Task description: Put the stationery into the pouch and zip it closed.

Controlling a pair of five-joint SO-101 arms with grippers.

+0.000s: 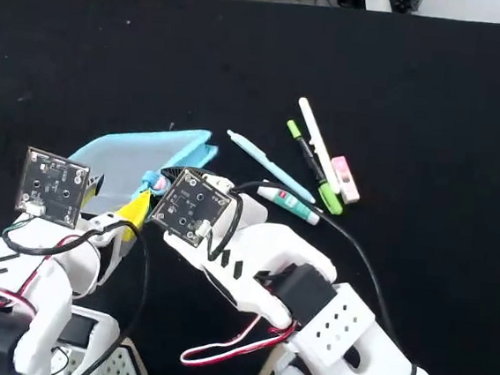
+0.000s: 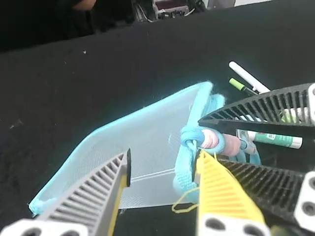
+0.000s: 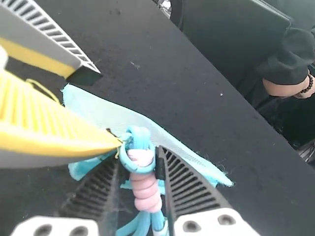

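Over the black surface (image 1: 418,97) hung the light blue mesh pouch (image 1: 138,155), held up by its zipper cord, and both arms were crowded at its near end. The left tool (image 2: 165,157) had its grey and yellow fingers apart, straddling that end of the pouch, with mesh showing in the gap between them. The yellow fingertip (image 3: 110,142) sat right against the knot where the zipper cord (image 3: 142,189) met the pouch. And the right tool (image 3: 138,156), the one with black ribbed fingers, was clamped on that blue-and-pink braided cord, one finger pressed to each side of it.

The stationery was out on the surface, to the right of the pouch in the high view and none of it inside. A blue pen (image 1: 270,166) lay nearest the pouch's far corner. Just beyond it, a white-and-green tube (image 1: 288,204) rested close to the right arm. Further out, a white pen (image 1: 318,141) and a green marker (image 1: 314,169) lay side by side at a slant, with a small pink-and-white piece (image 1: 345,178) just beside them
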